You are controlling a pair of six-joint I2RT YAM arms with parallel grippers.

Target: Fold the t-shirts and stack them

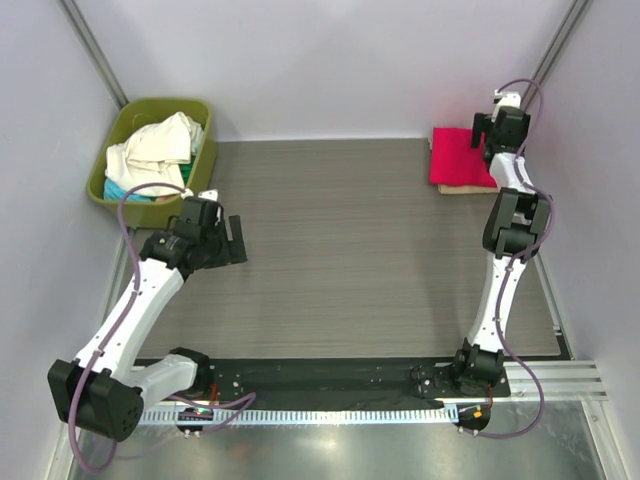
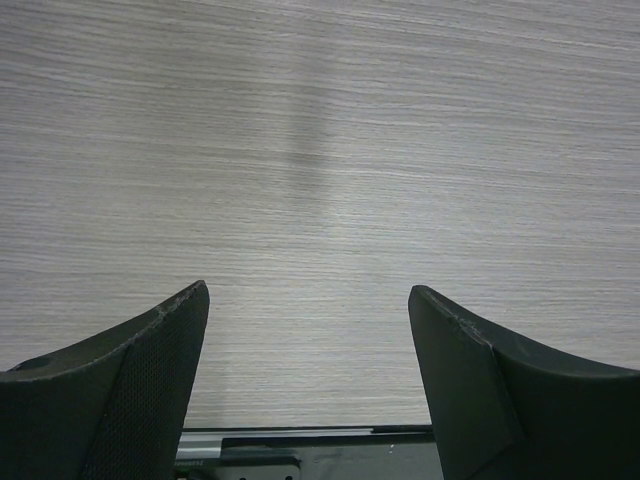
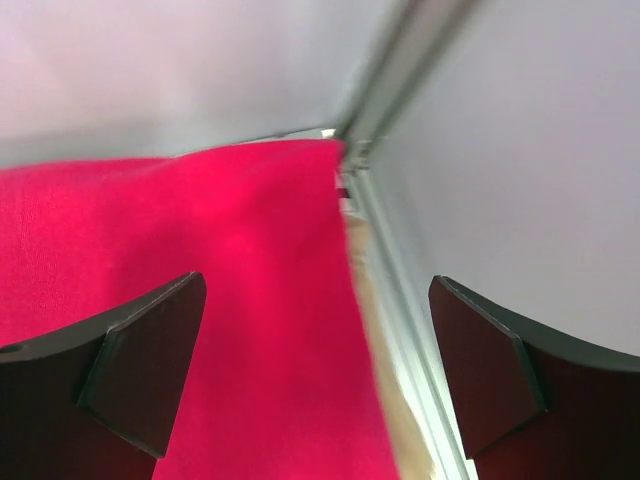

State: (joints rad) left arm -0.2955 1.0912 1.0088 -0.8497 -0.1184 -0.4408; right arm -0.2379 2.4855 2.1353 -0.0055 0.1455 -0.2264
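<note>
Now the right gripper (image 3: 315,285) stands wide open and empty just above the folded red t-shirt (image 3: 200,220), laid below it on the tan t-shirt (image 1: 470,188) to make 1 stack, while the left gripper (image 2: 308,290), open too, hovers near the tub (image 1: 115,150).

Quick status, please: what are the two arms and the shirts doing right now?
Left gripper open over table. Right gripper open above folded red shirt, stacked on tan shirt. More shirts wait in green tub. Nothing blocking.
</note>
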